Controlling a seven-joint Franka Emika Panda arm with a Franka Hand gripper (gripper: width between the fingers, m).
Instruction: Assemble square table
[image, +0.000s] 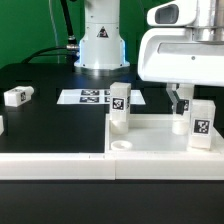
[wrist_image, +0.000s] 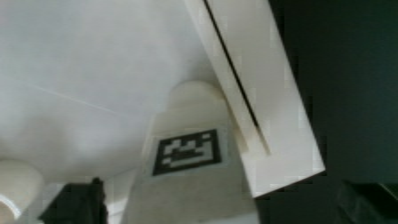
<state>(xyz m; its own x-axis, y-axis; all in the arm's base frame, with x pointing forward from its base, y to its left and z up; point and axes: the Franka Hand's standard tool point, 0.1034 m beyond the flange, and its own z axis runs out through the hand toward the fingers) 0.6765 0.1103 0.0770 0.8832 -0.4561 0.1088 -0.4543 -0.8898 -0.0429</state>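
Note:
The white square tabletop (image: 150, 135) lies rim-up on the black table. One short white leg (image: 120, 106) stands upright at its far corner on the exterior view's left. A second tagged leg (image: 201, 122) stands at the corner on the exterior view's right. My gripper (image: 183, 107) hangs just over and beside that leg. In the wrist view this leg (wrist_image: 185, 130) runs between my fingers (wrist_image: 71, 200), with the tabletop floor (wrist_image: 89, 60) and its rim (wrist_image: 267, 110) behind it. The pads do not press the leg.
A loose tagged leg (image: 18, 96) lies on the table at the exterior view's left. The marker board (image: 88, 97) lies behind the tabletop, before the robot base (image: 100, 45). A long white rail (image: 50, 160) runs along the front.

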